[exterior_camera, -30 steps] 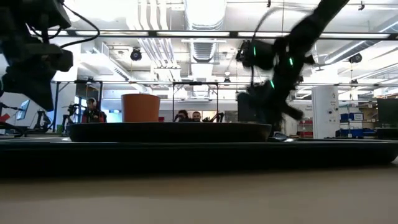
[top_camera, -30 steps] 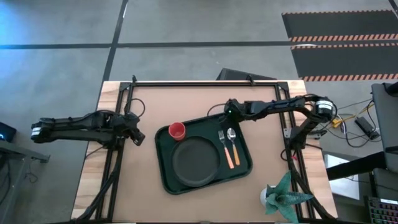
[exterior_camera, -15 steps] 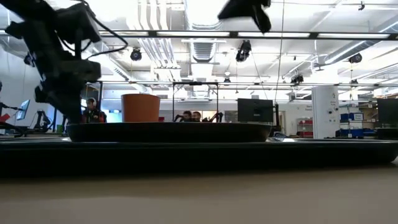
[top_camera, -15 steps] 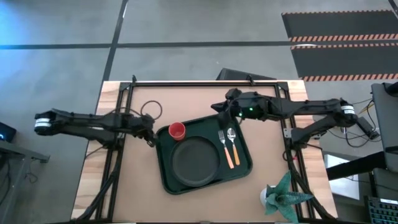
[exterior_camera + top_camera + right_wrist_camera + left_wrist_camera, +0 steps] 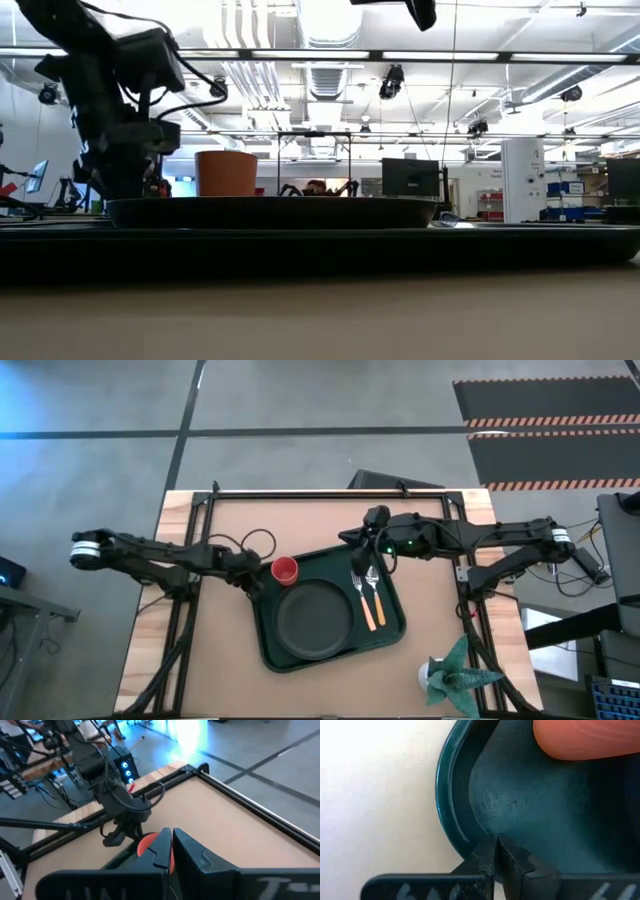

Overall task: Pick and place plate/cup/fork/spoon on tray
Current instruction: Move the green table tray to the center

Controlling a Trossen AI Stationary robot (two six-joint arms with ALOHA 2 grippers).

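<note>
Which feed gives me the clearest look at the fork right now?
The high view: the fork lies in full on the tray, beside the spoon, tines and orange handle both visible. The low view hides it behind the tray rim. Neither wrist view shows it.

A dark green rectangular tray point(image 5: 268, 645) sits slightly rotated at the frame's centre. On it lie a round black plate point(image 5: 315, 619) in the middle, an upright red cup point(image 5: 285, 569) at its upper left corner, and an orange-handled fork point(image 5: 362, 598) and spoon point(image 5: 375, 596) side by side right of the plate.
</note>
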